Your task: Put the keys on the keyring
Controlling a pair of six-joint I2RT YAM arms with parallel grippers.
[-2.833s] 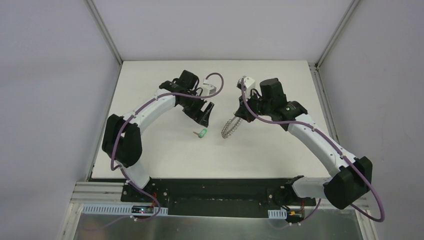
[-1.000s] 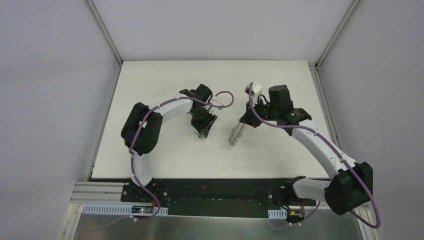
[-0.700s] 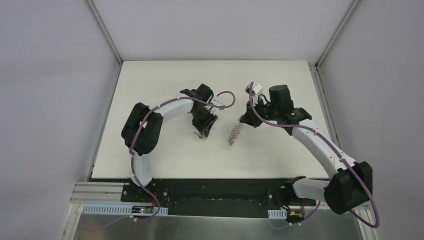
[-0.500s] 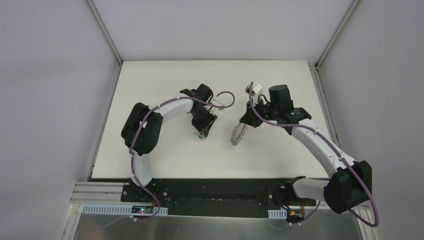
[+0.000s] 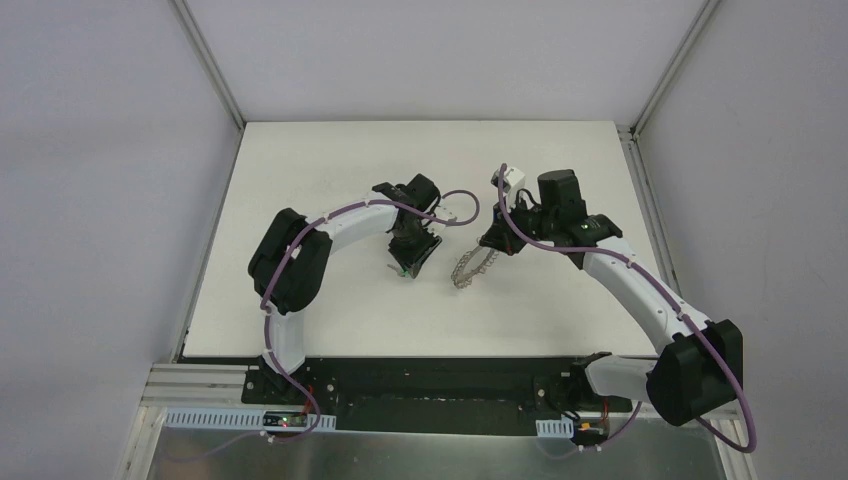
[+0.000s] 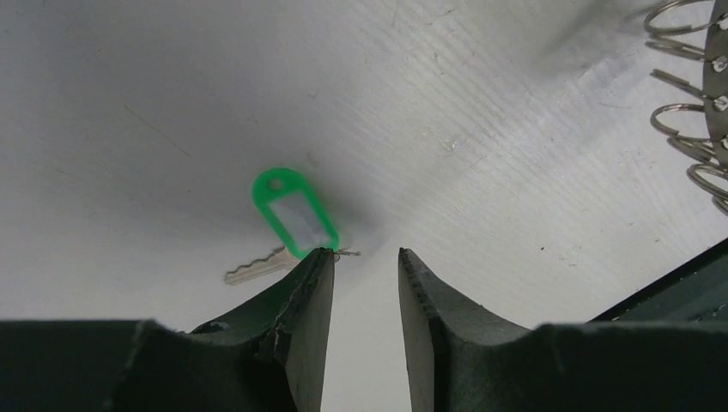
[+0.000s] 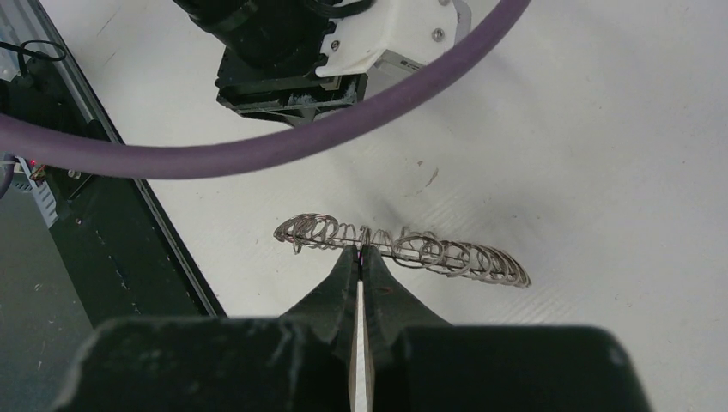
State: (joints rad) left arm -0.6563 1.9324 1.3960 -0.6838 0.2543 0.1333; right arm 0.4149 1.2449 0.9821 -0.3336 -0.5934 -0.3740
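**A Near Miss in the Making**

The left gripper (image 6: 365,257) stands partly open and empty. The green-headed key (image 6: 292,215) lies at one fingertip, outside the gap, mid-worktop (image 5: 330,160). The right gripper (image 7: 360,253) pinches the keyring (image 7: 403,245) nearby. Closing now could miss the key, or flick it away.

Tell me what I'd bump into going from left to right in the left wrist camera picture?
green-headed key → left gripper, its fingers apart → keyring at the right edge
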